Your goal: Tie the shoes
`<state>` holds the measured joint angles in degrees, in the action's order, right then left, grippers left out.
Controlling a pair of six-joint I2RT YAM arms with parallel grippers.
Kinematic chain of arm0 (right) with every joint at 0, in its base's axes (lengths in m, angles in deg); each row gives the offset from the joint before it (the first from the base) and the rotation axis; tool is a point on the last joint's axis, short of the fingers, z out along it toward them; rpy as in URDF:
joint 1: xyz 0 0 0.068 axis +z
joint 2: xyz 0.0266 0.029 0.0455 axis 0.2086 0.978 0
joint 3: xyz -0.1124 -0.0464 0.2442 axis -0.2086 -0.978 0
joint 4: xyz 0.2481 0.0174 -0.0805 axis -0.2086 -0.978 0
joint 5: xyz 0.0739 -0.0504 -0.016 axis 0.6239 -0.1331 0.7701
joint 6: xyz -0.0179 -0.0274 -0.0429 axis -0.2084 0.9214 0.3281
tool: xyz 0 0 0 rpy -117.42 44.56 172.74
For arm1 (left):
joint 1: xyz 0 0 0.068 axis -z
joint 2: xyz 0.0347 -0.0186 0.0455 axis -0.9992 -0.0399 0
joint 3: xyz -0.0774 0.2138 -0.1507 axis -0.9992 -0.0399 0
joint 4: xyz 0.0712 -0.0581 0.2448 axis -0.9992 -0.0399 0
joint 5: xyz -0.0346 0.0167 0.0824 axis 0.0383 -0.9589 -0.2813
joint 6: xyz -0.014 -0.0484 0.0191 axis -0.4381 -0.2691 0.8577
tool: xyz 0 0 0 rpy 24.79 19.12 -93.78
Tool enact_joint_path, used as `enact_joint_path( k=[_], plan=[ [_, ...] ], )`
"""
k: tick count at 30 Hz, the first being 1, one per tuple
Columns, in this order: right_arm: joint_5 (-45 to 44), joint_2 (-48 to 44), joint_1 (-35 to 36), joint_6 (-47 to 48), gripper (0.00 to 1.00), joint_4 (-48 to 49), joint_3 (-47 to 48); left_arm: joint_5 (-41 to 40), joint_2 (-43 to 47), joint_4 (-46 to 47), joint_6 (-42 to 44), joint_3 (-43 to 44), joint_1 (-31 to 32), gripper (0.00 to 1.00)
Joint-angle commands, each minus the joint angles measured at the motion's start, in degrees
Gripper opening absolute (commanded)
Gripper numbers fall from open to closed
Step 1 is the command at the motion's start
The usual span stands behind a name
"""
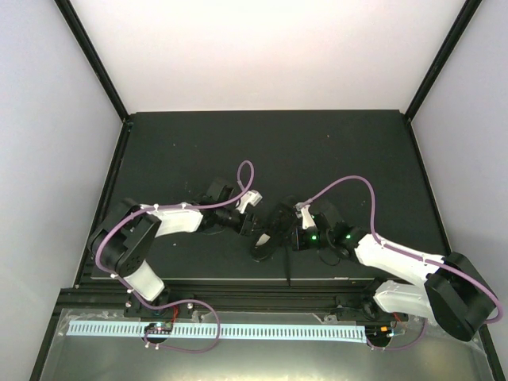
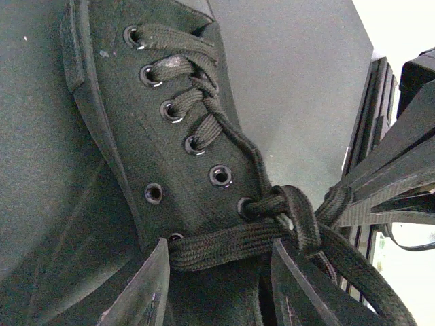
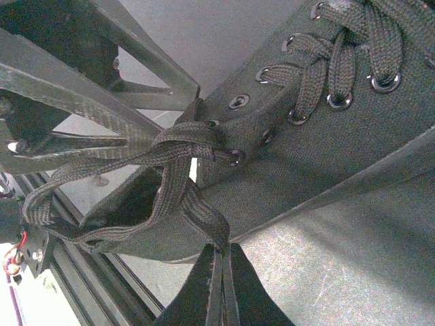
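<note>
The black shoe (image 1: 272, 228) lies on the dark table between my two grippers. In the left wrist view the shoe (image 2: 170, 156) fills the frame, eyelets up. My left gripper (image 2: 221, 288) is open at the shoe's ankle end, and a flat black lace (image 2: 224, 244) runs across between its two fingers (image 2: 146, 292). The laces cross in a first knot (image 2: 302, 217). My right gripper (image 3: 221, 255) is shut on a loop of lace (image 3: 197, 207), pulled away from the shoe's side (image 3: 326, 163). In the top view the left gripper (image 1: 255, 222) and right gripper (image 1: 292, 232) flank the shoe.
The table's front metal rail (image 1: 238, 279) runs just below the shoe, and one lace end (image 1: 287, 270) trails toward it. The rail also shows in the right wrist view (image 3: 102, 272). White walls enclose the table on three sides.
</note>
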<state>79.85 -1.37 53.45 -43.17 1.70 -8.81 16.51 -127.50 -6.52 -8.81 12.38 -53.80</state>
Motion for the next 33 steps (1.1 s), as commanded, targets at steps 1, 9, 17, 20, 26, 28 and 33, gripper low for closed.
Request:
enact_joint_path(
  k=[1,9,17,20,26,28,33],
  plan=[
    [0.5,-0.7,-0.3,-0.6,0.02,0.8,-0.4,1.9,-2.6,3.1,0.1,1.6,-0.2,0.44],
    [0.6,-0.7,-0.3,-0.5,0.02,0.8,-0.5,2.3,-3.6,5.4,-0.9,1.4,-0.2,0.3],
    [0.4,-0.9,-0.3,-0.5,0.02,0.5,-0.5,-1.0,-1.3,7.0,-1.8,-0.3,-0.4,0.13],
    [0.3,-1.3,-0.3,-0.4,0.02,0.2,-0.7,-2.6,1.1,7.7,-2.3,-1.9,-0.9,0.09],
    [0.4,-1.4,-0.3,-0.4,0.02,0.5,-1.1,-3.0,5.1,9.4,-4.0,-5.3,-1.9,0.07],
    [0.4,-1.4,-0.3,-0.5,0.02,0.5,-1.1,-2.9,5.6,9.3,-4.2,-5.9,-2.1,0.07],
    [0.3,-1.3,-0.3,-0.5,0.02,0.4,-1.2,-3.3,6.7,9.3,-4.7,-7.5,-2.7,0.03]
  ],
)
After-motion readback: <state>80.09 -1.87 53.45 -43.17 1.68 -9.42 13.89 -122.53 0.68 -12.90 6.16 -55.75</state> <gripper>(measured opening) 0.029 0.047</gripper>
